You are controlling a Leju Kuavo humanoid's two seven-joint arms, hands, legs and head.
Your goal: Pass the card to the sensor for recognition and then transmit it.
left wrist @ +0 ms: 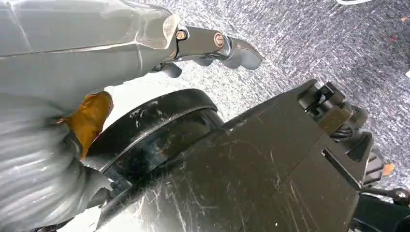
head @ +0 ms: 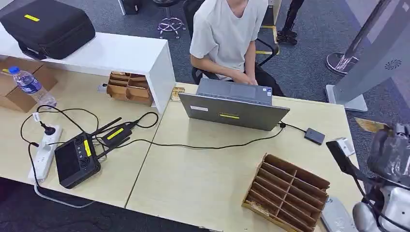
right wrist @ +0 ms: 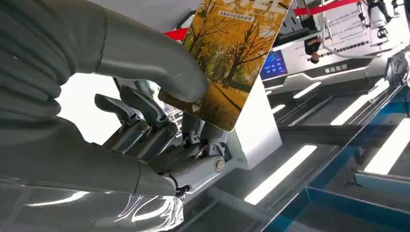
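In the right wrist view my right hand (right wrist: 159, 125) pinches a card (right wrist: 232, 53) printed with yellow autumn trees between the thumb and the darker fingers, holding it up towards the ceiling. From the head camera, that hand (head: 392, 153) is off the table's right end, with the card's yellow-brown face (head: 370, 125) just above it. The sensor (head: 314, 136), a small black box on a cable, lies on the table right of the laptop and left of the hand. My left hand (left wrist: 96, 53) hangs over the carpet, fingers apart, holding nothing.
A person (head: 227, 34) sits behind a grey laptop (head: 234, 108). A cardboard divider box (head: 287, 193) sits at the table's near right. A black controller (head: 76, 159), power strip (head: 44, 154) and bottle (head: 30, 84) lie to the left. A grey kiosk stand (head: 377, 58) rises at right.
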